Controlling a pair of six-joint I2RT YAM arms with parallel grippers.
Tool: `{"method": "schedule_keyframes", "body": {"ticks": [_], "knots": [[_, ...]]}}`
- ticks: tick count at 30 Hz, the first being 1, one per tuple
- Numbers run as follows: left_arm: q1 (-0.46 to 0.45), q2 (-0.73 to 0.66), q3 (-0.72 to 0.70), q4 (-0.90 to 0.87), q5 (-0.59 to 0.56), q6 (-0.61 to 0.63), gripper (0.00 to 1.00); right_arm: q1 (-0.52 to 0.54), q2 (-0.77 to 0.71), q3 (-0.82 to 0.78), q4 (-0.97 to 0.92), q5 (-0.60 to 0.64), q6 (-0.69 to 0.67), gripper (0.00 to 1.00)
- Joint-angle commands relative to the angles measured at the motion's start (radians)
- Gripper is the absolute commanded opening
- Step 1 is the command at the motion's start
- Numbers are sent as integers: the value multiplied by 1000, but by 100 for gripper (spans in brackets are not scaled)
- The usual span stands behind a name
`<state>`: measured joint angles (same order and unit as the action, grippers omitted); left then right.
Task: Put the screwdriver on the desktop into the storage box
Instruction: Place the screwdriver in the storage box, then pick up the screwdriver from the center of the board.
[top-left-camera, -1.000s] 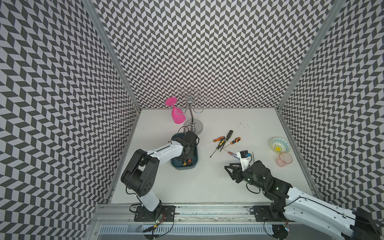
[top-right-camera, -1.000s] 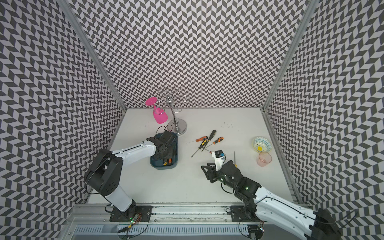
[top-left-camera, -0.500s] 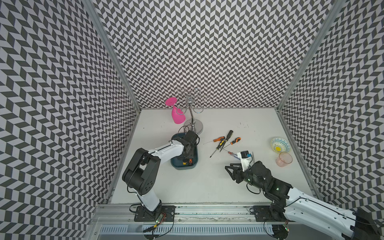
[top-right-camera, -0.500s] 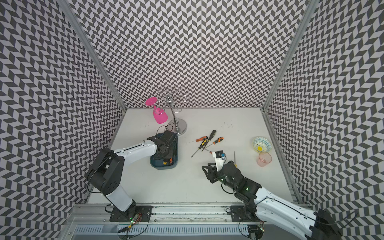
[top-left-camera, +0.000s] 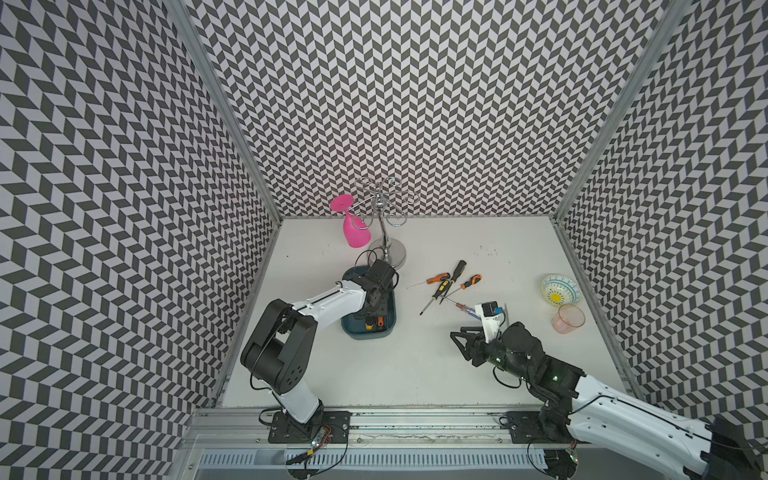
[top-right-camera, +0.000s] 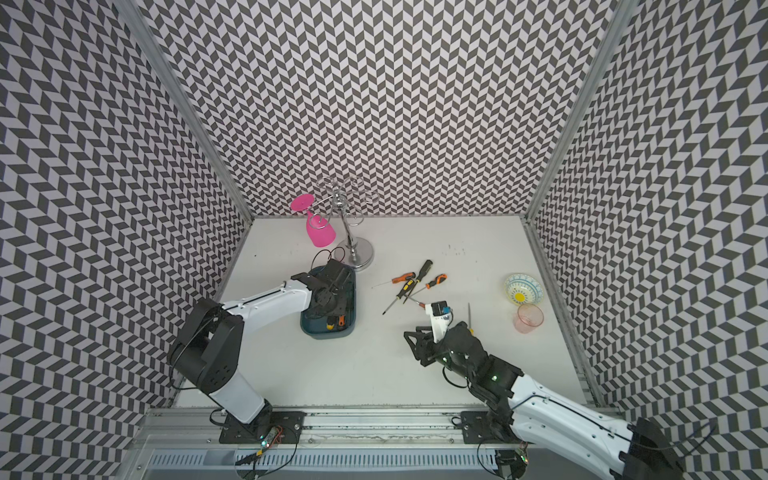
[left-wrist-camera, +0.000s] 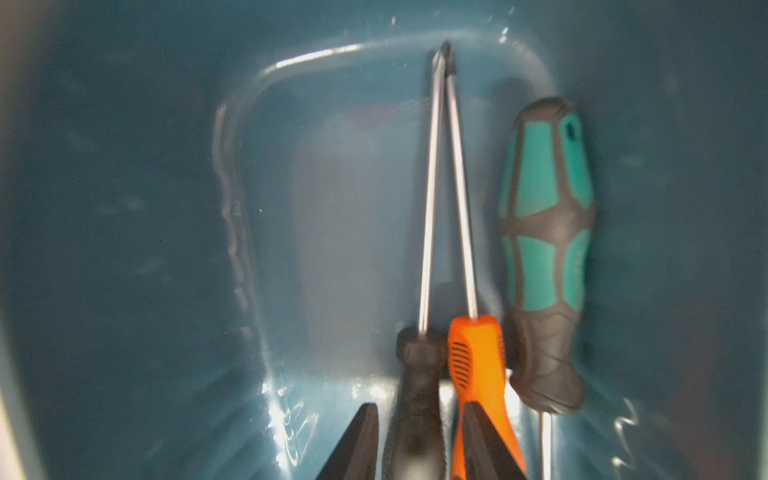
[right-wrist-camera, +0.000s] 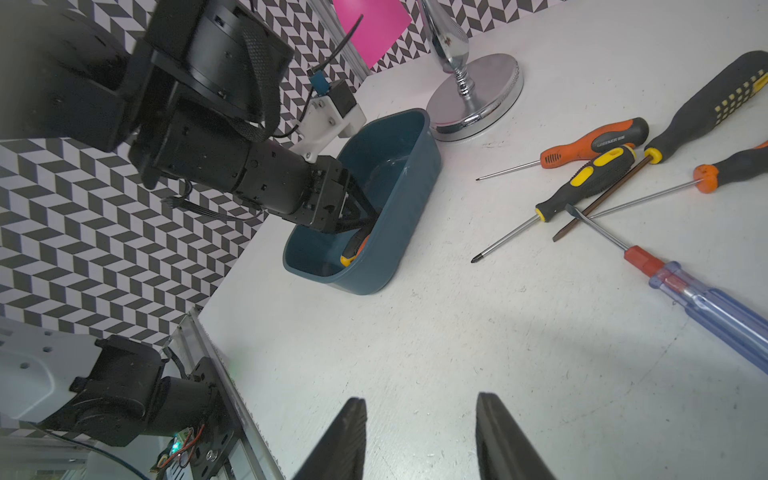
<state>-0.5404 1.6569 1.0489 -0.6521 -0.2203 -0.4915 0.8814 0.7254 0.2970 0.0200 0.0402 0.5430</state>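
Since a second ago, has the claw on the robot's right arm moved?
No. In a top view the right gripper hangs open exactly as far from the blue box and the pink cup as before.

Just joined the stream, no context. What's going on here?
The left gripper is down inside the storage box, jaws apart either side of a black-handled screwdriver lying on the box floor beside an orange-handled one and a teal-handled one. The right gripper hangs open and empty over the desktop. Several more screwdrivers lie loose on the desktop, not yet boxed.
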Motion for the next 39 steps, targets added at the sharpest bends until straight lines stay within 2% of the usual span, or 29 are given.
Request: {"method": "schedule_keyframes", "body": {"ticks": [1,9,18,25,32,39], "knots": [[6,-57,22,11,28,-6,38,0,-12,15,-7,41,10,51],[4,-183,-9,44,81,-6,39,-6,20,60,-68,114,14,54],[2,-403,-165,230,271,-5,42,-52,79,114,-124,138,29,54],[-44,-526,-283,380,393,-33,45,-136,133,147,-171,120,41,54],[-148,-554,-344,501,427,-55,46,-270,188,171,-260,113,58,54],[-260,-493,-365,606,445,-69,47,-393,241,180,-347,135,102,57]]}}
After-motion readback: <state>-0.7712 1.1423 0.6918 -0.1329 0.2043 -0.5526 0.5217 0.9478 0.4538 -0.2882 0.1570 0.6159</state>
